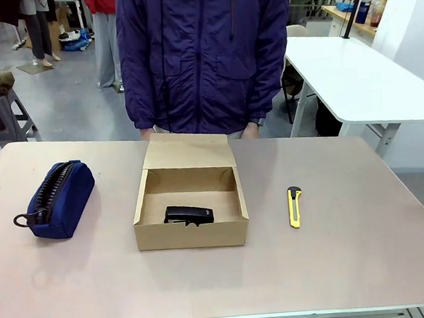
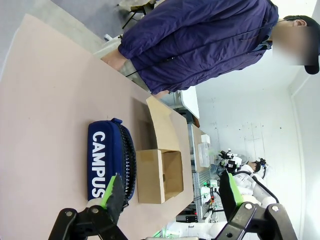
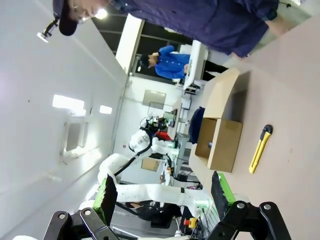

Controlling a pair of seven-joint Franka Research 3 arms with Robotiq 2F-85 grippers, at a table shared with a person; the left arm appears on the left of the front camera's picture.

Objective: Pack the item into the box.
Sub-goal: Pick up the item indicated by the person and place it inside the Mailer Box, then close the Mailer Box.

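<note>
**Item inside box; lid open; both grippers empty**

- Table [image 1: 350, 266]: three things in a row, well apart. This probably lets each be reached without knocking the others.
- Person [image 1: 205, 57]: stands at the far edge directly behind the box, hands low at the rim (touching nothing that I can see).
- Box [image 1: 192, 234]: mid-table, with the lid flap [image 1: 188, 152] folded back toward the person, so the cavity is open from above.
- Navy pouch [image 1: 60, 199]: upright, to the robot's left of the box.
- Left gripper [image 2: 171, 180]: fingers spread, nothing between them, held off the table.
- Right gripper [image 3: 162, 180]: likewise spread and empty.
- Utility knife [image 1: 295, 206]: flat on the table to the box's right.
- Item [image 1: 188, 215]: on the box floor near the front wall.

Judgement: packing looks done; only closing the flap may remain.
</note>
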